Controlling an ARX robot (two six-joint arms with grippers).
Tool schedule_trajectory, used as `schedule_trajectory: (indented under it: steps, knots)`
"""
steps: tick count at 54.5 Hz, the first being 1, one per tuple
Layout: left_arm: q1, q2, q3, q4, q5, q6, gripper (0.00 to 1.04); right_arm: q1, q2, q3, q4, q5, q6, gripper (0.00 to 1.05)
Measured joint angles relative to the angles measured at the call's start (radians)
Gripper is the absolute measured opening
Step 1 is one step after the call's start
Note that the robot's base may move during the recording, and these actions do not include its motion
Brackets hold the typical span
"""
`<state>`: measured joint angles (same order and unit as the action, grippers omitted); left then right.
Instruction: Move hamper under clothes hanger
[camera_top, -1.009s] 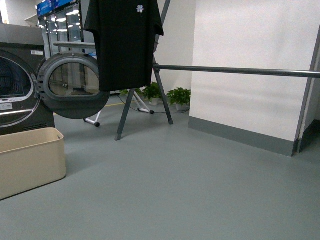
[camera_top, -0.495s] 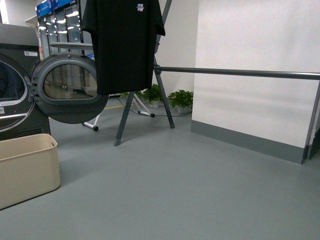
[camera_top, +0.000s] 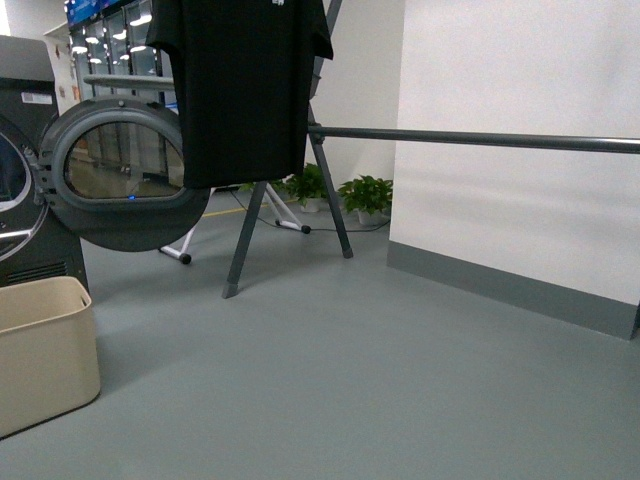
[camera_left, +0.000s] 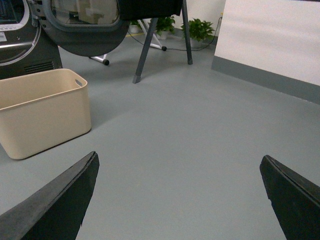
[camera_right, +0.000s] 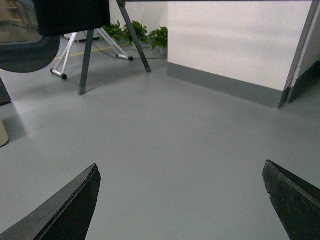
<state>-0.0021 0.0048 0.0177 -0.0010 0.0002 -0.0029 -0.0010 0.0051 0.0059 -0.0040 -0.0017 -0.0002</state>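
The beige hamper (camera_top: 45, 350) stands on the floor at the left edge of the front view, in front of the machine. It also shows in the left wrist view (camera_left: 45, 110), empty, with a slot handle near its rim. The clothes hanger (camera_top: 470, 139), a dark grey bar on slanted legs, crosses the upper right, well apart from the hamper. A black T-shirt (camera_top: 240, 90) hangs at its left end. My left gripper (camera_left: 180, 167) and right gripper (camera_right: 181, 170) are open, empty, above bare floor. Neither arm shows in the front view.
A dark grey drum machine (camera_top: 30, 170) stands at the left with its round glass door (camera_top: 120, 170) swung open above the hamper. Potted plants (camera_top: 365, 195) and a white wall (camera_top: 520, 150) with a grey skirting lie behind the rack. Grey floor (camera_top: 350, 380) fills the middle.
The front view has moved forward: the hamper, the machine and its door have slid toward the left edge, and the wall at the right shows closer.
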Motion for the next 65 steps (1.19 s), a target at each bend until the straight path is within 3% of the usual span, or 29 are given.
schedule_trajectory:
  steps: [65]
  knots:
    - [0.000, -0.002, 0.000, -0.001, 0.000, 0.000, 0.98, 0.000, -0.001, 0.000, 0.001, 0.001, 0.000, 0.97]
